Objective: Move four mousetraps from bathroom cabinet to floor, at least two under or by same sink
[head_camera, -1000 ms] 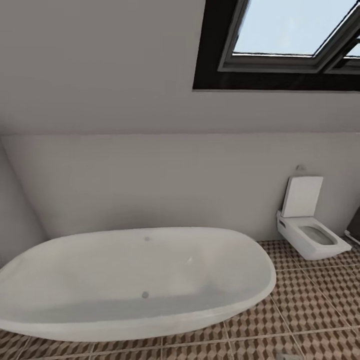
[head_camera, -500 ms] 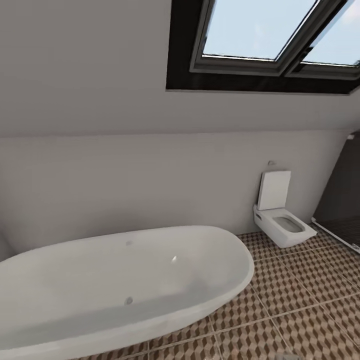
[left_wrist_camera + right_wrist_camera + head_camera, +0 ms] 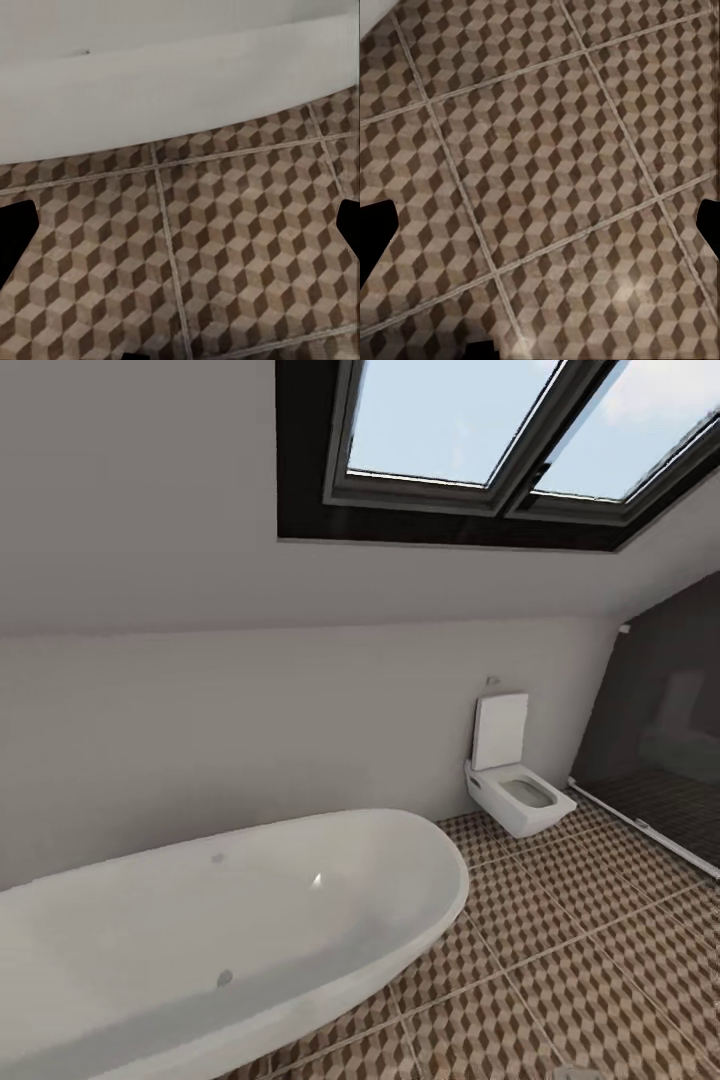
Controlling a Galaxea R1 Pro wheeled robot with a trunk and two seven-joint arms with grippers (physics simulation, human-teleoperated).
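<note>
Stage: transit is judged to be under way; the cabinet and the mousetraps are not met in these views, so their bearing from either arm cannot be told.
Head view, 7 to 9 o'clock: a white bathtub [image 3: 220, 950] is seen lying along the pale wall, its rounded end turned toward 3 o'clock.
Head view, 3 to 4 o'clock: a white toilet [image 3: 512, 780] with its lid raised is set against the wall, well apart from the tub's end.
Head view, 3 o'clock: a dark glass-walled recess [image 3: 665, 730] is seen, possibly a shower; the render is too dim to be sure.
Head view, 12 to 1 o'clock: a skylight [image 3: 480, 430] in a dark frame is set in the sloped ceiling.
Floor: the bathroom floor [image 3: 590, 960] with its cube-pattern tiles is spread between tub, toilet and recess; no trap is seen lying on it.
Left end effector [image 3: 180, 225]: only dark finger edges at the frame's sides are shown, spread wide with nothing between them; it is held above tile just beside the tub's outer wall [image 3: 150, 82].
Right end effector [image 3: 540, 225]: its finger edges are likewise spread wide and empty, over bare tile.
Deciding relation: which arm is nearer the cabinet cannot be judged until the cabinet is brought into view.
</note>
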